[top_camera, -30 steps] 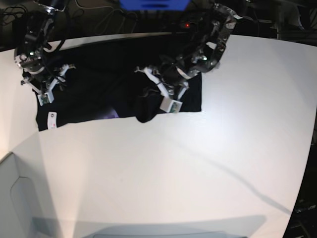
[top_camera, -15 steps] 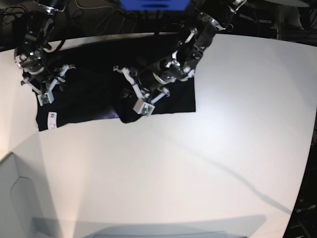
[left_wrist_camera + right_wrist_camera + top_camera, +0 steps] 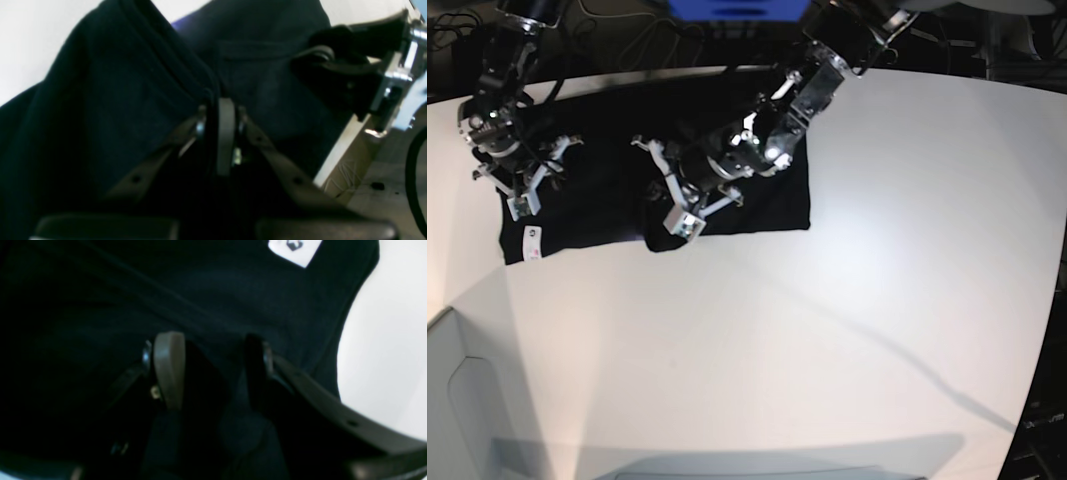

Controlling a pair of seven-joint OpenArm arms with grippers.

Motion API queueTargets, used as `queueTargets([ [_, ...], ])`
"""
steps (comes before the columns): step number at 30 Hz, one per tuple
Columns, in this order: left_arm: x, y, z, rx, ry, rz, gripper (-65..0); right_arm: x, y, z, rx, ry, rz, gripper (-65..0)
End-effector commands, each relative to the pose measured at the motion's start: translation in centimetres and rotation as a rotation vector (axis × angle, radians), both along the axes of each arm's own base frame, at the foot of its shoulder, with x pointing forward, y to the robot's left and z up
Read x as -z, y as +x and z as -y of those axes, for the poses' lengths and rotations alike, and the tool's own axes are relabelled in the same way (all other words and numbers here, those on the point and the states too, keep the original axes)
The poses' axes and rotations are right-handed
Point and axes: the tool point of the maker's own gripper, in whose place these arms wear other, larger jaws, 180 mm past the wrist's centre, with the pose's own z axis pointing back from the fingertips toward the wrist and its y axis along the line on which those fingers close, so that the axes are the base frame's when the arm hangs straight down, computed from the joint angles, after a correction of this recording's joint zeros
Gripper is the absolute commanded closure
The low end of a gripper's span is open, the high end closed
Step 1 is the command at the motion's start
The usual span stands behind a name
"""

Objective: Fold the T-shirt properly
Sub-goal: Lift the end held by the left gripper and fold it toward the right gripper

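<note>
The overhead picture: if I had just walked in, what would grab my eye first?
A black T-shirt spread across the far side of a white table. The left gripper pinches a bunched fold at its middle. The right gripper, fingers apart, hangs over the end with the small white label.

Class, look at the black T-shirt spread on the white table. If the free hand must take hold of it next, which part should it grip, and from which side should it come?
Probably the T-shirt's corner by the white label, approached from the bare table in front. That hem lies flat along an exposed edge. The right hand stands open over that end; the left hand is shut on a fold.
</note>
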Motion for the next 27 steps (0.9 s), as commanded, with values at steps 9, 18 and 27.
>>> queueTargets([
  [9,-1.3,0.3,0.5,0.022,-0.012,0.005,-20.3,-1.1,0.8,0.2,-0.015,-0.009,0.041,-29.8],
  [18,-6.3,1.3,-1.8,0.008,-0.054,0.161,-38.6,-1.2,0.9,0.2,-0.015,-0.010,0.044,-29.8],
  [27,-2.4,0.5,-10.9,-0.084,0.124,0.115,-24.9,-1.5,1.5,0.1,-0.014,-0.007,0.060,-29.7],
])
